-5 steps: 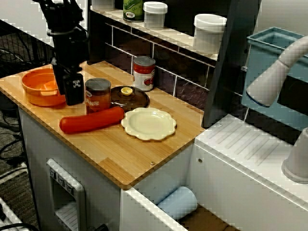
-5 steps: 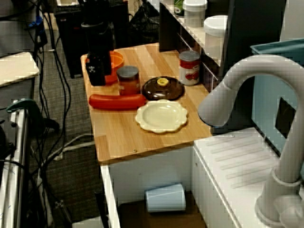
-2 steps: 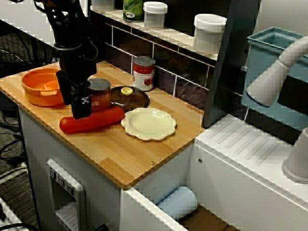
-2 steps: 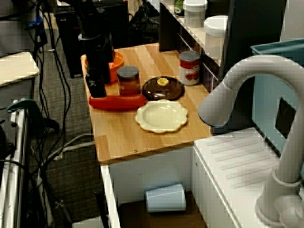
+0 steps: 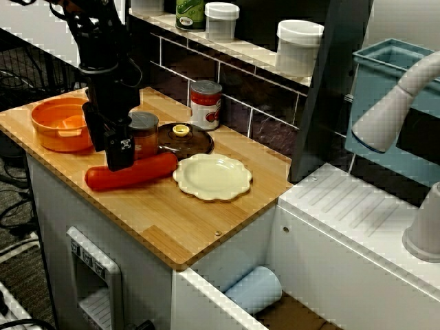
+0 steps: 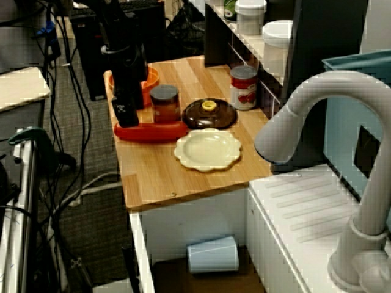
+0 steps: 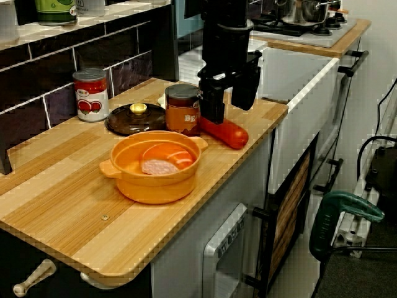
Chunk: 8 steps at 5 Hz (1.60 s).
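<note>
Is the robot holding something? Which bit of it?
Nothing is held. The gripper hangs open, fingers spread over the red sausage lying on the counter.

We see the sausage in front of the jar, the plate beside it, the lid behind the plate

The wooden counter bears pot, jar, sausage, lid, can, plate (closely grouped).

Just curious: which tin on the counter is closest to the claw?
The brown tin, right beside the gripper; the red tin stands farther off.
</note>
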{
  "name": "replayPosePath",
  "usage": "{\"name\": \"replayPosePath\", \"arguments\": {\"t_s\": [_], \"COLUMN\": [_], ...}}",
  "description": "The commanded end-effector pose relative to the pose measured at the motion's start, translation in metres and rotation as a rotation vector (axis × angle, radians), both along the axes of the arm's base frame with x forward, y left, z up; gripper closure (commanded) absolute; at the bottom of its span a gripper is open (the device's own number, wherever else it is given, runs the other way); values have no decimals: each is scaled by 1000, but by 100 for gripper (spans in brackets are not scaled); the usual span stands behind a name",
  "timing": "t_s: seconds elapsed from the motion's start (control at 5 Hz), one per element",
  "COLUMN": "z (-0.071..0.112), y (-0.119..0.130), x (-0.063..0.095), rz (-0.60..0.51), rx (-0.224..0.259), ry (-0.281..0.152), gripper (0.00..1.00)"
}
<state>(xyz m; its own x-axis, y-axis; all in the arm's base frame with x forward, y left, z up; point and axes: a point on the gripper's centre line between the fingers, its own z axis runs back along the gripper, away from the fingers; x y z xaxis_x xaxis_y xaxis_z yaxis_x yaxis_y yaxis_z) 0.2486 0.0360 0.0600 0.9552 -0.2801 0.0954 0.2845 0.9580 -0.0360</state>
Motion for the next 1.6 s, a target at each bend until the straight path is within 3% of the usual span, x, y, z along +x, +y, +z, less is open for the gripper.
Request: {"name": "replayPosePath", "arguments": {"t_s": [0.0,0.4,0.6,1.0,1.4], "z": [-10,-18,-16,-18,6], "y": [-1,0,2,4,6], "x": [5,6,6,5,2], "rz": [12,17,1,-3,-31], "rx": [14,17,12,14,-31], "ry": [-8,1,-8,-5,-16], "gripper": [0,0,100,100,100]}}
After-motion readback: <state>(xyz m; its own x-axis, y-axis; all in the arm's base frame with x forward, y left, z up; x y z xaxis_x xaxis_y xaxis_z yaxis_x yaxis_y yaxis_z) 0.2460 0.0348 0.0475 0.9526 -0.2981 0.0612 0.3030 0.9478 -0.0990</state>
